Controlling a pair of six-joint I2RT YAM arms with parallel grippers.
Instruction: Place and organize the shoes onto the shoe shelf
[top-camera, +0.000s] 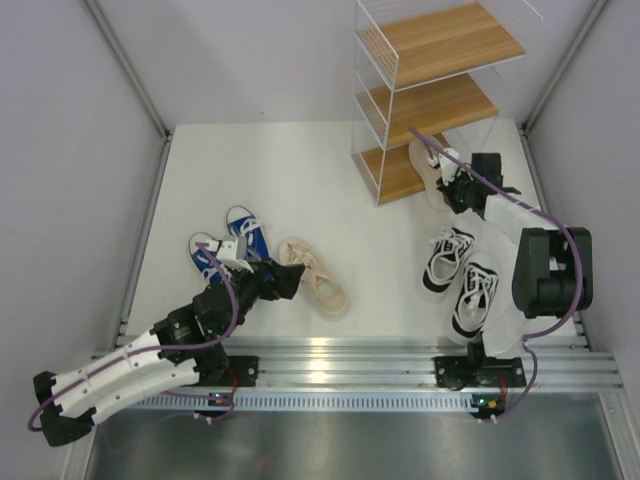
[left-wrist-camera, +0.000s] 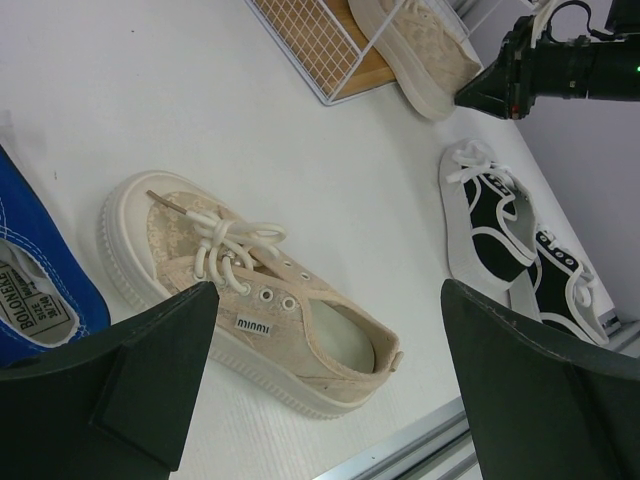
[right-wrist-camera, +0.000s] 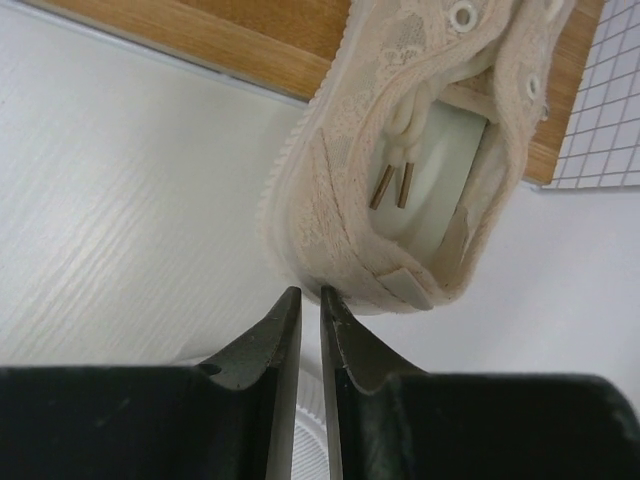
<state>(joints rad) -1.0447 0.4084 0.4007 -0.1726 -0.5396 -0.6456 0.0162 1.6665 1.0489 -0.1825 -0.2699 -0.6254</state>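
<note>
Shoes are going onto the shelf one at a time, and the first of them looks only half placed. The right pincer (right-wrist-camera: 308, 292) has its jaws drawn together to a thin slit with nothing between them. Its tips sit right at the side of a beige shoe (right-wrist-camera: 330, 190), near the heel; whether they touch it I cannot tell. The front of that shoe lies on the lowest wooden tier (right-wrist-camera: 230, 45), and the heel end sticks out over the white counter (top-camera: 280, 170). To my eye this is the seating step: with the jaws closed the pincer can nudge, not lift. The next move would be a gentle push along the shoe's length, kept low and straight so the shoe slides fully onto the board without turning or catching the wire side.

Across the counter, the left pincer (left-wrist-camera: 325, 300) is spread wide and hangs over the other beige shoe (left-wrist-camera: 270, 300), gripping nothing. That shoe lies flat with its laces up. I would judge it the next one to go, and it calls for a descent with one finger on each side of the shoe before closing.

A blue pair (top-camera: 245, 230) sits just beside the left arm. A black pair (top-camera: 448, 258) lies side by side near the right arm, well short of the shelf (top-camera: 440, 40). From above, the two upper tiers show no shoe, so most of the job remains.
</note>
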